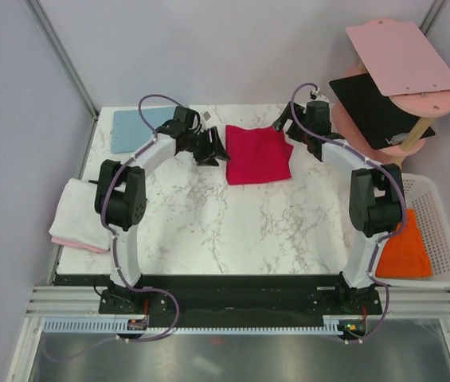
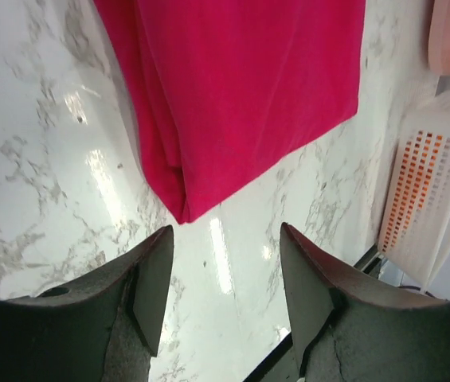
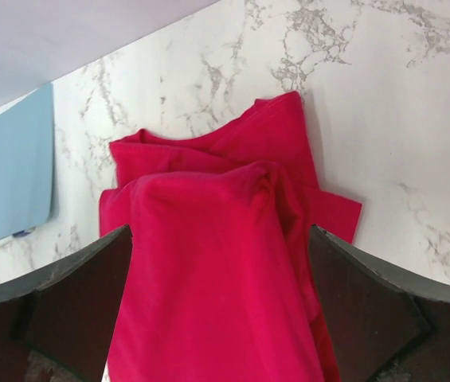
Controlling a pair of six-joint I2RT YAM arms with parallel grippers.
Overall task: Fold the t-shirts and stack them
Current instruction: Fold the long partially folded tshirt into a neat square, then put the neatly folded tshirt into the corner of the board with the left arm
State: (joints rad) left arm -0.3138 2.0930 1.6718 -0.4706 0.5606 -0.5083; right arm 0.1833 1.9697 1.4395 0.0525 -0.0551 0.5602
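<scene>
Since the folded crimson red t-shirt (image 1: 258,153) lies at the far middle of the marble table (image 1: 232,231), between the two arms, both can reach it. The left gripper (image 1: 218,148) sits just beside its left edge, partly open and holding nothing. The right gripper (image 1: 287,123) hangs over its far right corner, spread wide. Whether those fingers touch the cloth is hard to tell. The right arm hides part of the orange t-shirt (image 1: 406,248).

Marble table (image 1: 248,231): crimson shirt (image 1: 258,154), light-blue board (image 1: 133,130) (far-left corner), white-over-pink stack (image 1: 77,211).
</scene>
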